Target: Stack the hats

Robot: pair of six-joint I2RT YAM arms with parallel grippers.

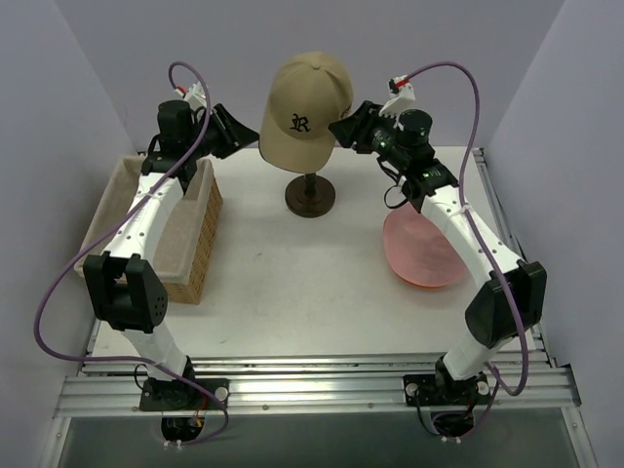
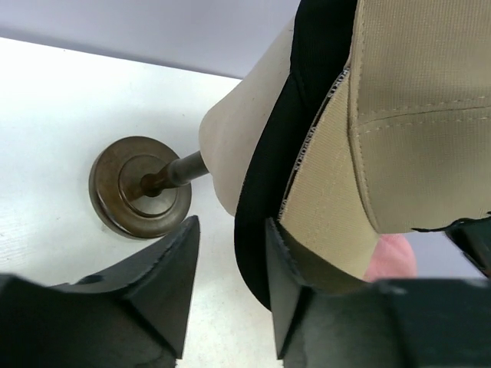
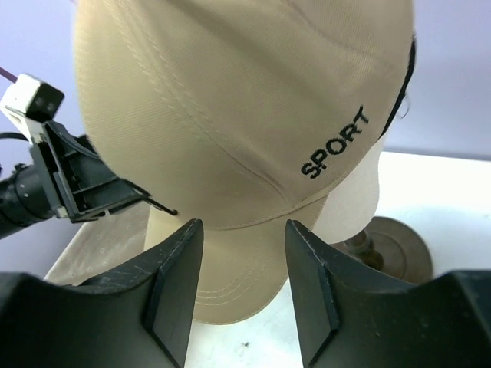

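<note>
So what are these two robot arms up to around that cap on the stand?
They are stacking hats on a cream head form. A tan cap already sits there. The left gripper and the right gripper flank the cap at its lower edge, both with jaws apart. A pink hat lies on the table under the right arm, not yet stacked.

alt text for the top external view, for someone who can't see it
A tan cap sits on a stand at the far middle of the table, the left end effector and right end effector flanking it. A pink hat lies under the right arm; a basket stands under the left.
</note>
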